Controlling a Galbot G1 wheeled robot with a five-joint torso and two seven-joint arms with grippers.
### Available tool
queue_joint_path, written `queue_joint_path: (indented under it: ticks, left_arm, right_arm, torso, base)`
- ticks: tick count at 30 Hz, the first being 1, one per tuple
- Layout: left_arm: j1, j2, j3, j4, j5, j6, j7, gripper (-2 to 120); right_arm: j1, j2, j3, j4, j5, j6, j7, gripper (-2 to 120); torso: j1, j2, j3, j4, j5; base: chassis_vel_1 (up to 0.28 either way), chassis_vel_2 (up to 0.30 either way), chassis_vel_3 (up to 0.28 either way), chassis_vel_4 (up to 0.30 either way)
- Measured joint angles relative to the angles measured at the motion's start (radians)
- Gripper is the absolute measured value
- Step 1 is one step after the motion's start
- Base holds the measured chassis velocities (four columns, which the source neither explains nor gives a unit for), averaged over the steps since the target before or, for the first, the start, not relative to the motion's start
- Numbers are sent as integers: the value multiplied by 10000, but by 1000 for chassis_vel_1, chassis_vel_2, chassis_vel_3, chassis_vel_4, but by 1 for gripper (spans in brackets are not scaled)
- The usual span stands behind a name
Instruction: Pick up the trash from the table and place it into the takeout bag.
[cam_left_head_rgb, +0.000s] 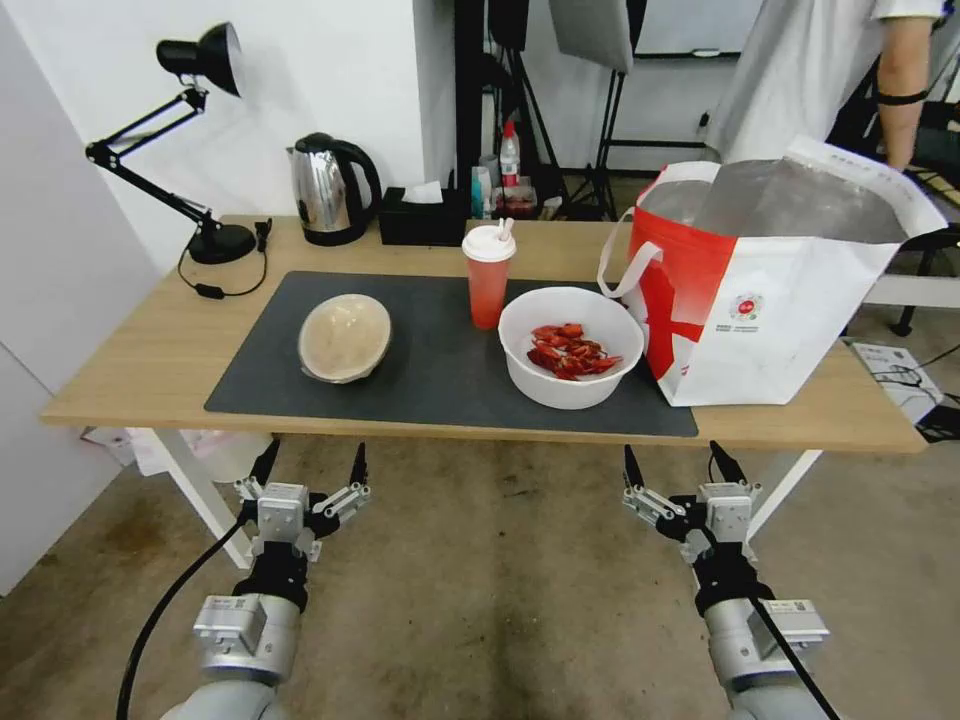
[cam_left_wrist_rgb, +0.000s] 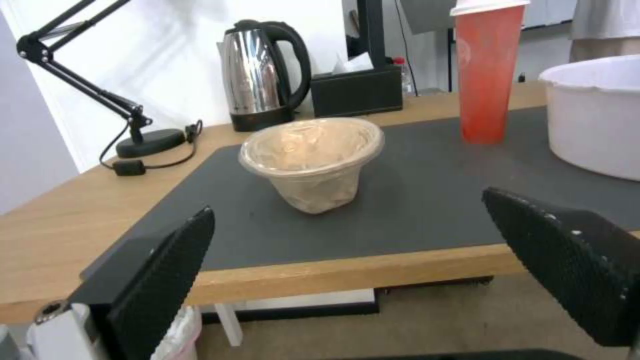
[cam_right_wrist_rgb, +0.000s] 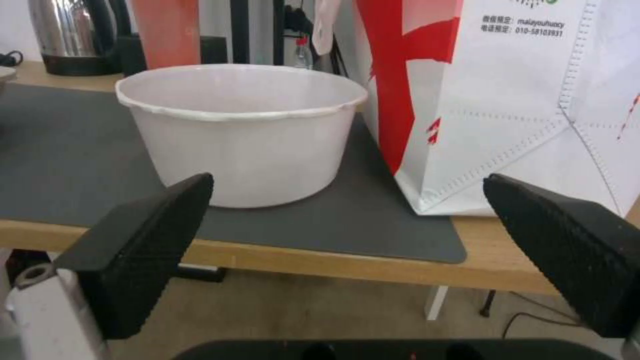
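Nothing is gripped yet: the left pincer (cam_left_head_rgb: 308, 466) and the right pincer (cam_left_head_rgb: 678, 463) are both held level in front of the near edge of the long light-wood bench (cam_left_head_rgb: 130, 350), each with its black fingers spread wide apart and empty. On the dark grey rectangular mat (cam_left_head_rgb: 440, 360) sit the three pieces of trash: a round tan lidded bowl (cam_left_head_rgb: 344, 337) ahead of the left pincer, a red cup with white lid and straw (cam_left_head_rgb: 488, 274) farther back near the middle, and a wide white bowl with red food scraps (cam_left_head_rgb: 570, 346) ahead of the right pincer, just beside the large boxy white takeout bag with a red side panel (cam_left_head_rgb: 760, 280), whose foil-lined mouth stands open. The step in hand looks like the first reach. The white bowl is probably the sensible start for the right arm; its wall looks too wide to span, so pinching the rim and keeping it level should hold the scraps in, then lifting clear over the bag's tall edge. The tan bowl's film-like lid looks soft, so a light side grip suits it. The bag's interior floor is hidden, the cup's top is cut off in the left wrist view, and the small round logo is too small to read.
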Motion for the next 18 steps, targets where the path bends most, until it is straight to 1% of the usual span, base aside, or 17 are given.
queue_joint_path:
  ticks: [18]
  left_arm:
    - [0, 0, 0, 0, 0, 0, 0, 100]
  right_arm:
    - [0, 0, 1, 0, 0, 0, 0, 100]
  torso:
    - [2, 0, 0, 0, 0]
  base:
    - [0, 0, 0, 0]
